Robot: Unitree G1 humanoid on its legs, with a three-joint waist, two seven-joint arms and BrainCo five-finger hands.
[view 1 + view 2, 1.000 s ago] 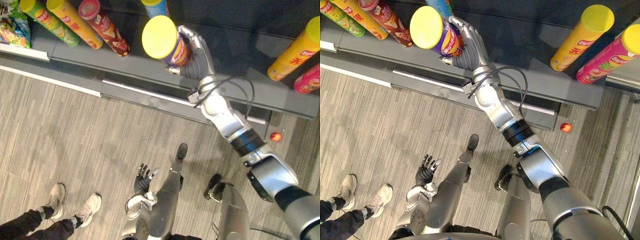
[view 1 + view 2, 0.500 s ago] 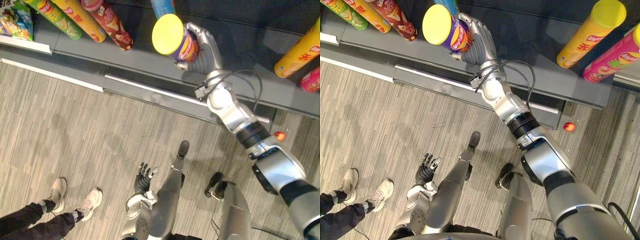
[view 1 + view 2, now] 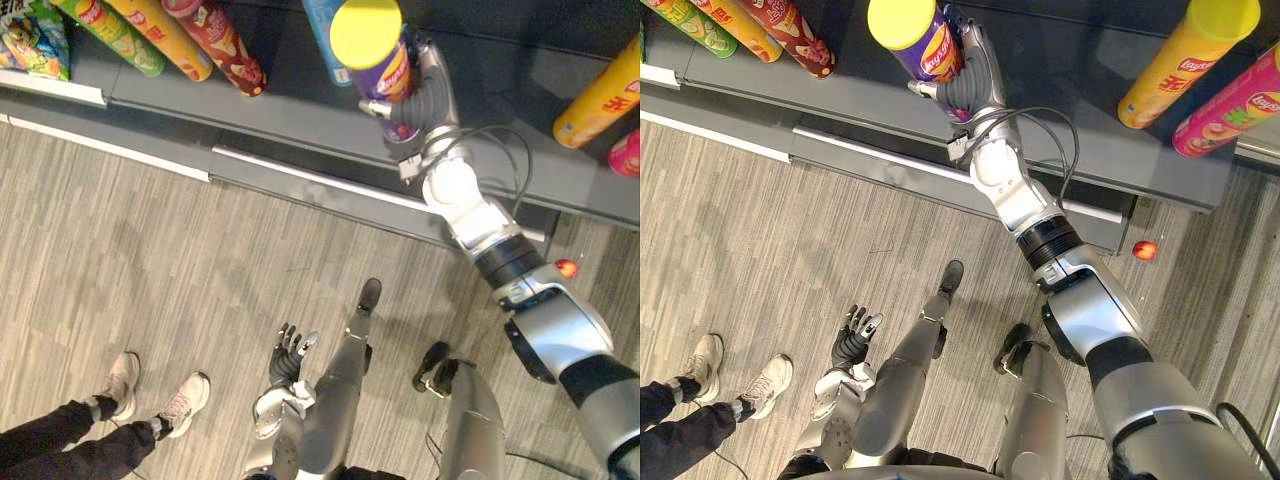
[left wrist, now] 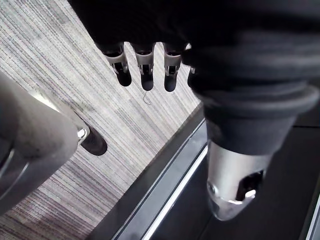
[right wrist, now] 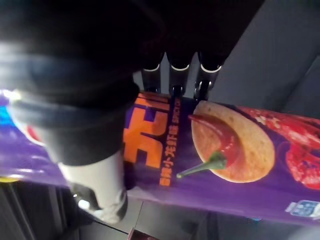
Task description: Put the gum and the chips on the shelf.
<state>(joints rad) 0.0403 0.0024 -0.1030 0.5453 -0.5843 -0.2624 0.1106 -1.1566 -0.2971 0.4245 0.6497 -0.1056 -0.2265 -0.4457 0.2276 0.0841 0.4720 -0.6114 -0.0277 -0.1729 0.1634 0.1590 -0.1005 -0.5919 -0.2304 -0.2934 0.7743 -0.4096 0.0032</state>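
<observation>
The right hand (image 3: 978, 72) was extended over the dark shelf (image 3: 300, 100), its fingers and thumb curled round the purple chips can (image 3: 388, 72), which it held upright with the yellow lid facing up. The right wrist view showed the fingers (image 5: 174, 75) wrapped over the can's side. Whether the can's base met the shelf could not be determined. A blue can (image 3: 322, 40) stood just beside the held can, on the side away from the palm. Farther to that side, red (image 3: 222, 45), yellow (image 3: 165, 35) and green (image 3: 110, 30) cans stood in a row. An orange can (image 3: 600, 90) and a pink can (image 3: 625, 155) stood well apart on the hand's other side. The left hand (image 3: 288, 352) hung low over the floor, fingers relaxed and spread, holding nothing. A person's shoes (image 3: 180, 405) were near it.
</observation>
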